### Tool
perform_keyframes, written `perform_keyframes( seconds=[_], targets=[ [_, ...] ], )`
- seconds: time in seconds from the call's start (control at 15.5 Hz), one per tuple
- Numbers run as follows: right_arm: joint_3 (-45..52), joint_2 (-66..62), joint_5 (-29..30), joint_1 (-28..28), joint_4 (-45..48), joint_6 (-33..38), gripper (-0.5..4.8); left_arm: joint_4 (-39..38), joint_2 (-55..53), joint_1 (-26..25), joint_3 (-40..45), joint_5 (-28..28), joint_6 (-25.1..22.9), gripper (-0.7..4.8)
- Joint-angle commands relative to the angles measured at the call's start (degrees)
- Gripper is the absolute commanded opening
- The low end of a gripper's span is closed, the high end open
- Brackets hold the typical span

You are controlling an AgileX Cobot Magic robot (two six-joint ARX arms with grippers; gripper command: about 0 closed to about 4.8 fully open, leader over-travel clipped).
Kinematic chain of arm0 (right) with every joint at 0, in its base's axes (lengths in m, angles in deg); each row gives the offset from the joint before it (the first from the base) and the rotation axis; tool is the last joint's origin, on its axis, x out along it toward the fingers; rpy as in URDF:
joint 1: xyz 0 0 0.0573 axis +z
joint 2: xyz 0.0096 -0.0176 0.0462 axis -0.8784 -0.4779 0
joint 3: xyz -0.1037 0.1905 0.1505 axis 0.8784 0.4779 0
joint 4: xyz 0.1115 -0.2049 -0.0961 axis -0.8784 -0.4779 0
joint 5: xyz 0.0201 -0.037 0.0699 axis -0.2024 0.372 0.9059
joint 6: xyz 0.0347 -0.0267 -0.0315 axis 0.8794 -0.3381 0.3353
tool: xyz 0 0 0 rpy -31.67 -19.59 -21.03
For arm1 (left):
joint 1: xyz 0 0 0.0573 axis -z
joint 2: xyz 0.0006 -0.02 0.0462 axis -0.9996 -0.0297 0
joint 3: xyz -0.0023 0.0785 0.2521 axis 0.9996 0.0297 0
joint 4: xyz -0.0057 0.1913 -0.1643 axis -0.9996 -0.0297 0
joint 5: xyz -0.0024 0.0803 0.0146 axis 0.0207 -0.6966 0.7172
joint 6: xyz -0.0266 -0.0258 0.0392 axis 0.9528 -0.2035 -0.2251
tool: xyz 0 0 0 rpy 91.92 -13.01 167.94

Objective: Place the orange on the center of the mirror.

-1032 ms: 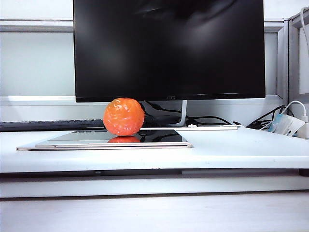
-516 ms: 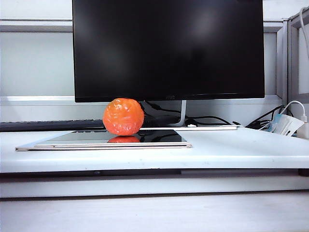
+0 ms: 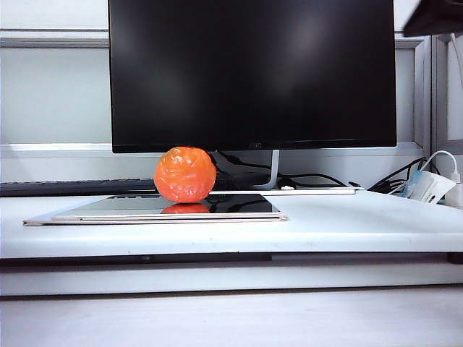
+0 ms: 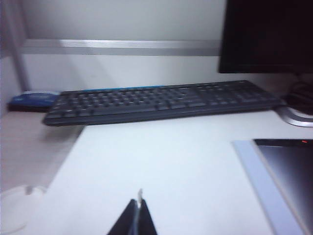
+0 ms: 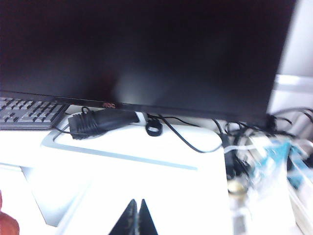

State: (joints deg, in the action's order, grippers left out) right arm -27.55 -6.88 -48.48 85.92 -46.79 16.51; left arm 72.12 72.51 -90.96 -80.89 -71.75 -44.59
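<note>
Glossy red-orange bumpy ball-shaped orange (image 3: 185, 174) sits on thin flat rectangular mirror (image 3: 239, 204) with pale frame, about at its centre, touching glass, reflection beneath. Mirror lies flat on white tabletop (image 3: 347, 224) before big black monitor (image 3: 253, 72); black keyboard (image 4: 161, 100) behind. Left end effector (image 4: 138, 218) tips pressed together, empty, above bare tabletop beside mirror edge. Right end effector (image 5: 136, 218) tips pressed together, empty, facing monitor base; blurred dark shape at exterior view's upper right, possibly right arm.
</note>
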Motion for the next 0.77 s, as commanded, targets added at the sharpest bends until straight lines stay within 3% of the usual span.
perform_keyframes(
  seconds=[0.06, 0.26, 0.52, 0.77],
  targets=[
    [6.97, 8.9, -0.87, 0.0, 0.87, 1.25, -0.01, 0.7, -0.02, 0.26, -0.09, 0.39, -0.24, -0.05],
    [15.39, 23.45, -2.03, -0.04, 0.63, 2.64, -0.02, 0.68, -0.02, 1.03, -0.09, 0.44, -0.24, -0.05],
    [19.39, 40.46, -4.76, -0.13, -9.49, 2.6, -0.02, 0.7, -0.02, 1.29, -0.09, 0.61, -0.24, -0.05],
    [19.61, 41.38, -4.68, -0.57, -10.8, 2.54, -0.01, 0.7, -0.02, 1.2, -0.09, 0.63, -0.26, -0.05]
  ],
)
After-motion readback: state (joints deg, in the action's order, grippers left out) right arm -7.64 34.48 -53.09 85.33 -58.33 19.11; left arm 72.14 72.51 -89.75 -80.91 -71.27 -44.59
